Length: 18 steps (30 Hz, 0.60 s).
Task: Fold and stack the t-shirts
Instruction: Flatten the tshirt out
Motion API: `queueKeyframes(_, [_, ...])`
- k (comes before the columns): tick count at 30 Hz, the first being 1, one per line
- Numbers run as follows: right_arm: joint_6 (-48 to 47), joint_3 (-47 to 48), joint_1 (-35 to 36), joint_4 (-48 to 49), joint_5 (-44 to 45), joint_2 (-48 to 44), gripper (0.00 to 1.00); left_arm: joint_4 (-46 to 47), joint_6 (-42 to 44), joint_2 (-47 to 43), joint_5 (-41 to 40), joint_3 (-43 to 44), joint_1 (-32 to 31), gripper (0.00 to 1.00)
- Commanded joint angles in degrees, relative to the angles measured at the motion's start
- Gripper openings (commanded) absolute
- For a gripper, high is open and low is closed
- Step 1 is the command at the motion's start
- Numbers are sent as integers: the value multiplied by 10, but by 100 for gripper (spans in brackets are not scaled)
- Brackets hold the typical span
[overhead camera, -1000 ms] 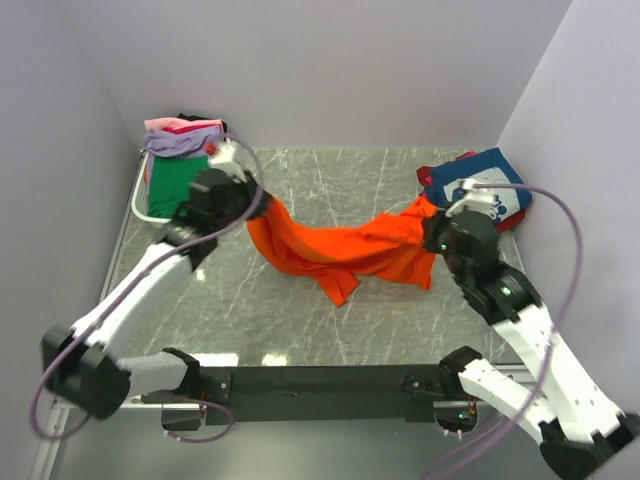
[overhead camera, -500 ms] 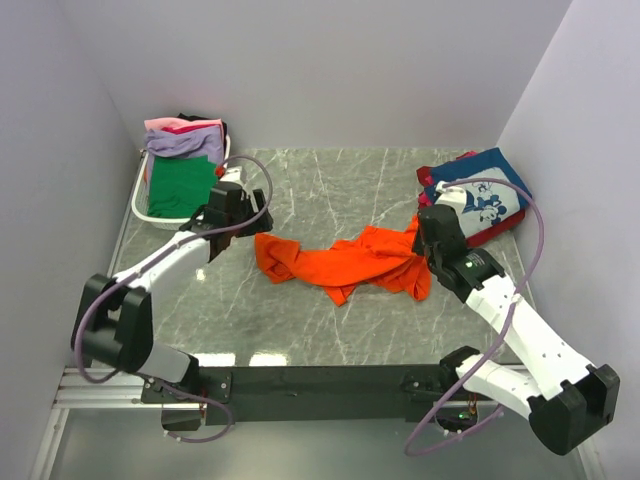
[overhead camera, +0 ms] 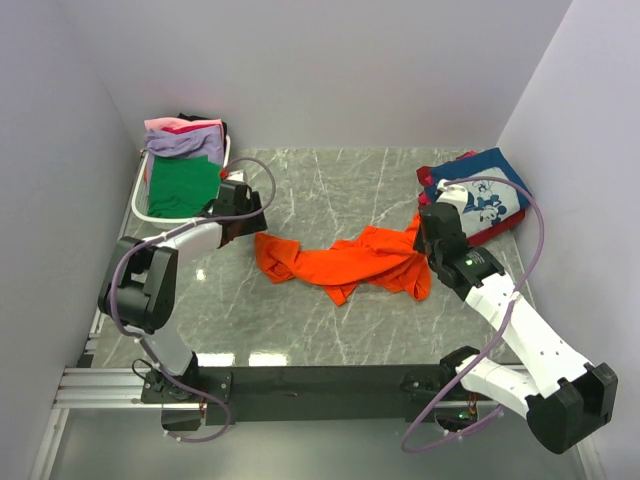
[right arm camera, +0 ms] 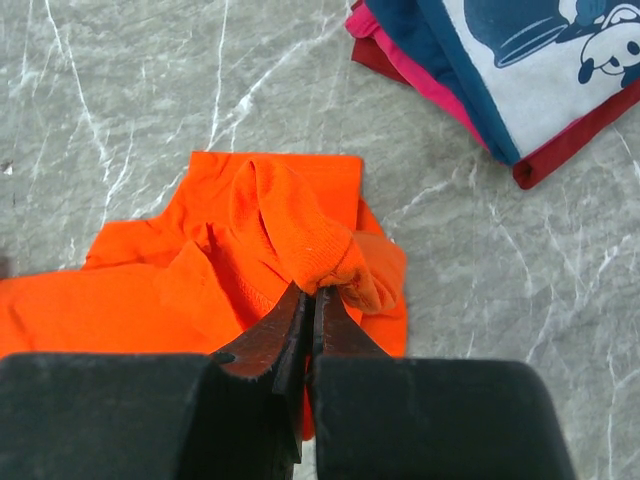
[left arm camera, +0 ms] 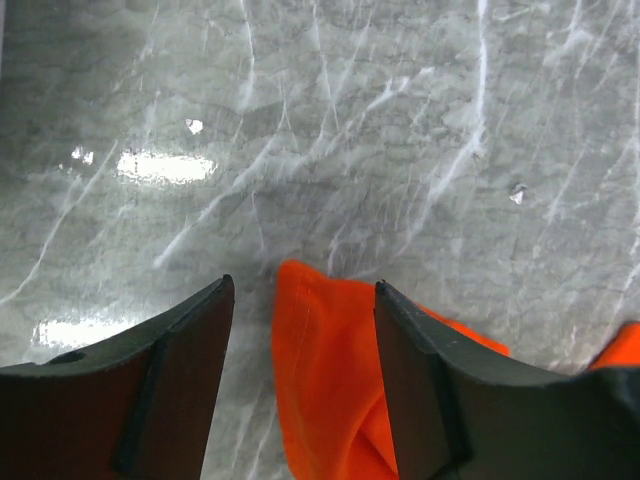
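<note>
While the orange t-shirt lies bunched in a loose, crumpled band across the middle of the grey surface, the two arms sit at its opposite ends, most likely so they can pull it flat for folding. The right end effector is pinched tight on a small raised fold at the shirt's right end, the dark fingers pressed together with a nub of cloth between them. The left end effector is spread wide, its fingers straddling the shirt's narrow left tip without gripping it; the tip rests on the surface between them. The cloth looks soft, thin and matte, with a fine knit texture and a stitched hem showing in the right wrist view. It sags into ridges and folds rather than holding any shape. The surface is hard and glossy, veined like marble (it throws back bright patches of light). At the far right lies a stack of folded shirts, a navy t-shirt with white cartoon print on top and pink and red edges under it. At the far left, a white basket holds green, lavender, pink and black shirts awaiting their turn.
</note>
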Motion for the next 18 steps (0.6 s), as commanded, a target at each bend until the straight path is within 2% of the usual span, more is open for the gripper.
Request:
queueKeyframes(1, [-7, -7, -5, 32, 3, -10, 0, 25, 5, 16, -5, 22, 1, 63])
queueKeyframes(18, [-5, -16, -8, 40, -10, -13, 0, 1, 13, 54, -23, 21, -6, 54])
